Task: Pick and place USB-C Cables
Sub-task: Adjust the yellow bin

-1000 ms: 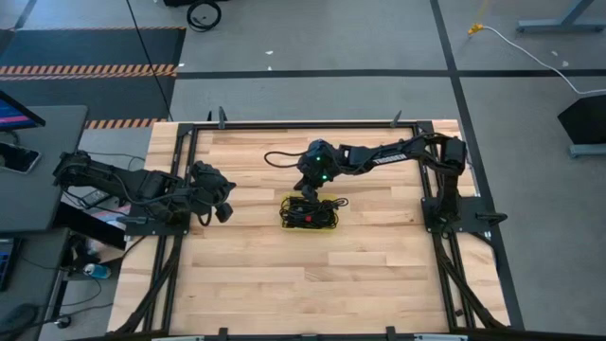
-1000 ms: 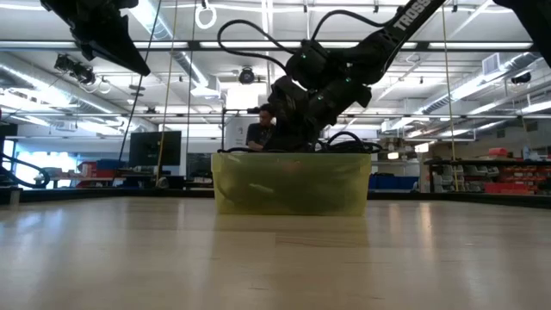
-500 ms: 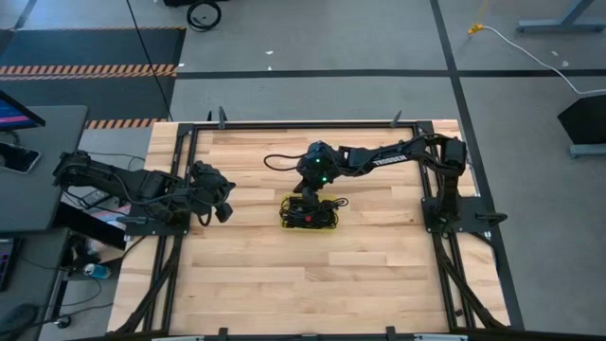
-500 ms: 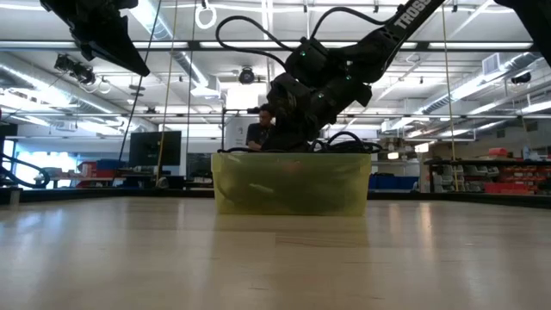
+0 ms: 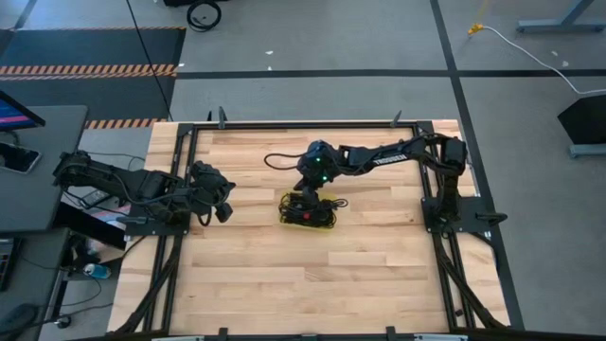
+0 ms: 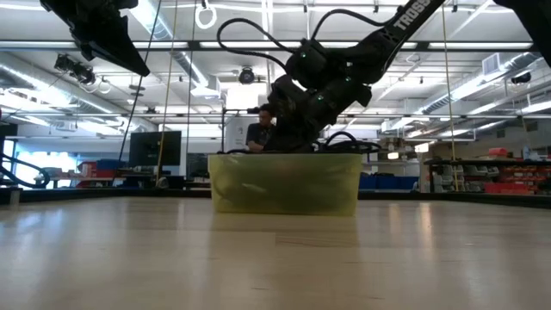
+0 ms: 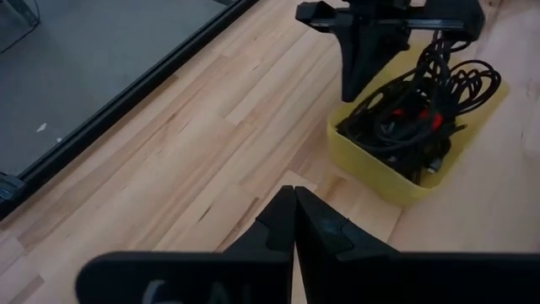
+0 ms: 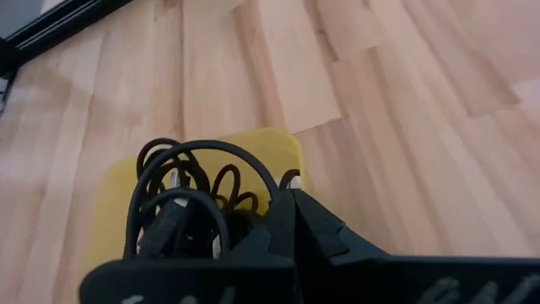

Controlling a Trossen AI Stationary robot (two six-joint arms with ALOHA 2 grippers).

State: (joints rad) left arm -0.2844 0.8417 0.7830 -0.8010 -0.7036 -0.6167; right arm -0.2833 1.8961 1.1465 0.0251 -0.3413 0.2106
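A pile of black USB-C cables [image 5: 309, 209] [image 7: 412, 118] [image 8: 181, 198], some with red parts, fills a small yellow bin [image 5: 284, 218] [image 6: 284, 182] [image 7: 396, 181] standing on the wooden table's middle. My right gripper [image 5: 308, 189] [image 8: 291, 196] is shut and slants down at the bin's far rim; it also shows in the left wrist view [image 7: 361, 84]. My left gripper [image 5: 223, 206] [image 7: 294, 190] waits shut above the table's left side, away from the bin. My right gripper's shut fingertips [image 8: 297, 211] meet the yellow bin's far rim near a corner [image 8: 295, 165], coming slanting down from the table's far right. The fingers themselves hide whether the tips lie against the rim's outside or inside. The bin stands flat on the table.
Black frame rails [image 5: 180, 189] run along the table's edges. The right arm's thick wire [image 5: 276, 158] loops over the far middle of the table. Bare wood [image 5: 312, 275] lies near and left of the bin. A person [image 6: 258, 131] stands far behind the table.
The yellow bin has turned a little on the table and slid slightly toward the table's left, with my right gripper staying at its far rim. The cables have moved with it.
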